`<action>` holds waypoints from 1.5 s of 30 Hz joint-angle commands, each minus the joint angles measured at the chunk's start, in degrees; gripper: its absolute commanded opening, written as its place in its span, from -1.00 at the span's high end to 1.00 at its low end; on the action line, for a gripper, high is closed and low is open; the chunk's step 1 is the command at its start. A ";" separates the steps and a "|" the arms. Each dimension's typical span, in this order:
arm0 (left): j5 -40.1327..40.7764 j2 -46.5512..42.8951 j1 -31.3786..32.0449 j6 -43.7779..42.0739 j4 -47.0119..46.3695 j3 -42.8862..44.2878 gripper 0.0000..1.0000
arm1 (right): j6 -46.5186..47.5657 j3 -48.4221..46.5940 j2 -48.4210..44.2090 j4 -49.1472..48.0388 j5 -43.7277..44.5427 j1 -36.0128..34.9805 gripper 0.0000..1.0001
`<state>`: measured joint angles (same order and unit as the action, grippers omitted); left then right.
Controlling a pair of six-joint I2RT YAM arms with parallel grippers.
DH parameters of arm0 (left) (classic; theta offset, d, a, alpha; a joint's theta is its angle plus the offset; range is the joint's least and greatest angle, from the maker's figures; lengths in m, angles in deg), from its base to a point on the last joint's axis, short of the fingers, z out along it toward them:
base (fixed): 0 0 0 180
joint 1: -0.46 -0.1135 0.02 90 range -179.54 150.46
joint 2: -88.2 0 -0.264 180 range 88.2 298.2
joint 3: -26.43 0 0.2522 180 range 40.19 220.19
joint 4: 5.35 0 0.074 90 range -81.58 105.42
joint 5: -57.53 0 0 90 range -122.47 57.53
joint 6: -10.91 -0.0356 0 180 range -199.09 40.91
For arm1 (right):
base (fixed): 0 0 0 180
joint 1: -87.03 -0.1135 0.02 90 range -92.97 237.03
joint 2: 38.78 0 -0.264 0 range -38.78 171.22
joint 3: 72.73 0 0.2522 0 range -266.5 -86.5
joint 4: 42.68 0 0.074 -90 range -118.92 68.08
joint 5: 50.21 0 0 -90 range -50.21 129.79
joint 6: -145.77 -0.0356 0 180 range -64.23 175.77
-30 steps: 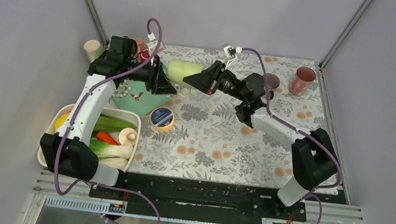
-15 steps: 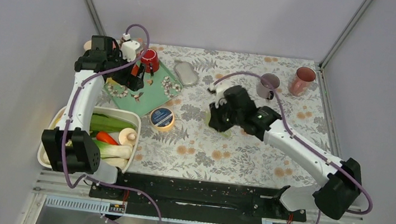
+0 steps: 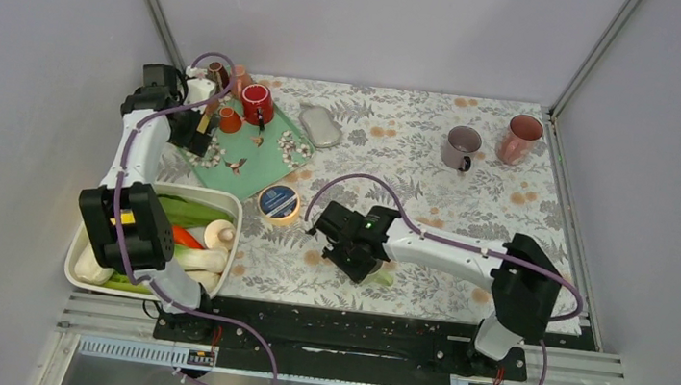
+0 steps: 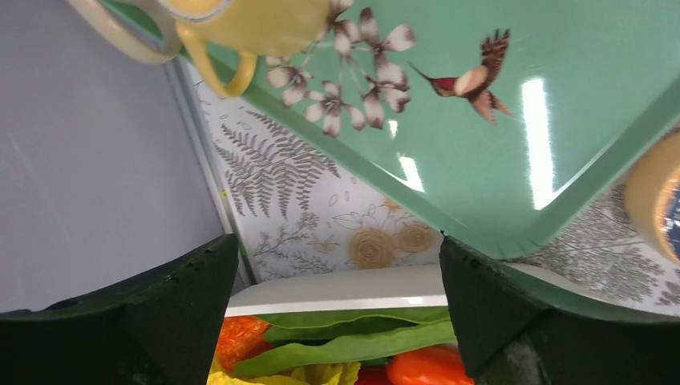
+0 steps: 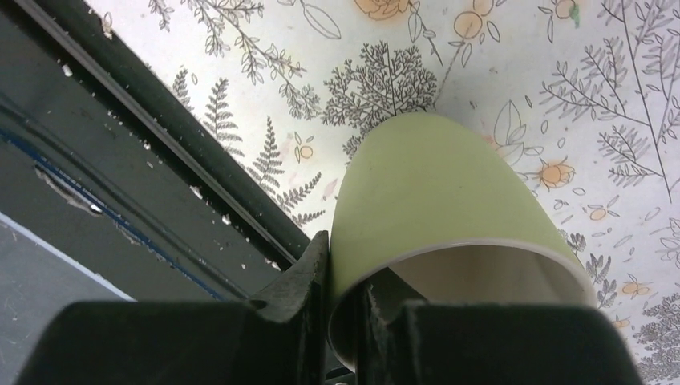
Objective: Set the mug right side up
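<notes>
Near the front edge of the table (image 3: pixel 470 207), the pale green mug (image 5: pixel 433 192) is pinched by the right gripper (image 5: pixel 343 277), one finger inside the rim and one outside. That looks like a hold chosen so the wrist can roll the mouth upward. Over at the green tray (image 4: pixel 521 120), the left gripper (image 4: pixel 337 313) hovers spread wide, holding nothing, well apart from the action.

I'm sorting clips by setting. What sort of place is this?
Probably a robot test cell dressed as a kitchen table, not a home: bare grey walls and metal posts enclose it; the floral tablecloth carries a vegetable tub, a tray and mugs; the right claw grips a green mug.
</notes>
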<state>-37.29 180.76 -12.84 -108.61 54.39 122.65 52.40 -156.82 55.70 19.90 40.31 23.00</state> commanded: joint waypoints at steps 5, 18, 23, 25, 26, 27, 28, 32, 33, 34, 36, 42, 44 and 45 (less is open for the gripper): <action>3.85 4.65 -4.80 -3.85 -5.28 1.59 -0.98 | 0.63 -4.64 2.55 0.33 1.39 -0.57 0.40; -7.50 20.36 -9.75 -20.25 -0.15 17.02 -0.46 | 4.85 -4.62 -9.96 0.70 -3.70 -0.57 -0.47; -8.50 26.84 -9.78 -20.71 1.31 23.30 -0.35 | 5.50 -5.34 -13.18 0.69 -1.72 -0.59 -0.50; -9.55 28.65 -9.80 -20.18 1.71 25.21 -0.34 | 5.40 -5.26 -13.73 0.69 -0.83 -0.57 -0.50; -10.04 29.39 -9.79 -20.08 1.70 26.06 -0.31 | 5.40 -5.22 -13.78 0.71 -0.78 -0.64 -0.50; -10.49 30.08 -9.80 -19.76 1.59 26.78 -0.28 | 5.35 -5.26 -13.74 0.71 -0.78 -0.58 -0.51; -10.73 30.88 -9.71 -19.33 1.40 27.58 -0.25 | 5.34 -5.29 -13.60 0.79 -0.78 -0.57 -0.50; -11.22 33.96 -9.73 -18.41 1.28 31.04 -0.23 | 5.16 -6.37 -12.30 1.89 -0.82 -0.57 -0.50; -11.23 34.89 -9.73 -18.34 1.27 31.55 -0.22 | 5.14 -6.48 -12.15 1.95 -0.78 -0.57 -0.50; -11.10 35.50 -9.71 -18.30 1.25 31.86 -0.22 | 5.09 -6.57 -12.04 1.98 -0.79 -0.61 -0.51; -11.36 36.30 -9.72 -18.45 1.27 32.14 -0.17 | 5.12 -6.58 -12.11 1.93 0.21 -0.57 -0.50; -13.32 37.24 -9.62 -18.70 1.86 31.66 0.31 | 5.11 -6.97 -12.35 1.91 0.89 -0.61 -0.50; -13.87 36.73 -9.54 -19.27 2.47 30.75 0.67 | 5.13 -6.97 -12.76 1.93 1.09 -0.57 -0.50; -14.01 36.20 -9.53 -19.30 2.45 30.01 0.87 | 5.09 -6.93 -13.05 1.81 1.21 -0.57 -0.50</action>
<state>-47.84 218.09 -22.39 -126.73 56.60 152.46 56.90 -161.17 43.70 21.78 39.98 22.85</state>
